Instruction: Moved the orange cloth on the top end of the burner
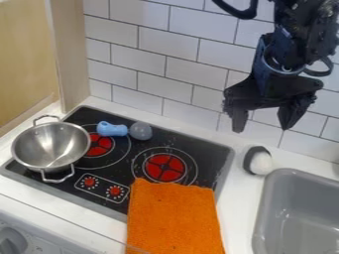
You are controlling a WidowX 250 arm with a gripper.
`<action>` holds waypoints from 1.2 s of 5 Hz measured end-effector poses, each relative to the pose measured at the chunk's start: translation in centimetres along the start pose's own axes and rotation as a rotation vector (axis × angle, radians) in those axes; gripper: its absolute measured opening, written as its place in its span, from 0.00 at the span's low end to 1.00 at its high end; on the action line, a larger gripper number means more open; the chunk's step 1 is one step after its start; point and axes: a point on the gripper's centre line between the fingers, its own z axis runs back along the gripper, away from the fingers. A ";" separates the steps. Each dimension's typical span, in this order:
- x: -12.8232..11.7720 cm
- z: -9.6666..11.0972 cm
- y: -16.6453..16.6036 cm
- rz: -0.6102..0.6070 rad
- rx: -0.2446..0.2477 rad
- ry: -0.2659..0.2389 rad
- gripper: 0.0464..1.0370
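Observation:
The black gripper (261, 121) hangs at the upper right in front of the tiled wall, its two fingers spread apart with nothing between them. Below and to its left lies the orange cloth (173, 218), flat over the front right part of the black stove top (198, 141) and running down past the stove's front edge. The cloth's upper edge touches the lower rim of the right red burner (164, 167), most of which is uncovered.
A metal pot (51, 145) with two handles sits at the stove's left. Behind it are a blue object (112, 129) and a translucent grey round piece (140, 131). A black and white object (259, 160) lies on the counter beside the grey sink (301, 213).

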 end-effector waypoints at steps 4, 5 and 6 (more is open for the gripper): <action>-5.6 0.3 5.3 -0.003 0.128 0.140 0.96; -6.8 0.7 6.0 0.030 0.150 0.174 0.96; -8.4 0.1 7.3 0.061 0.186 0.225 0.96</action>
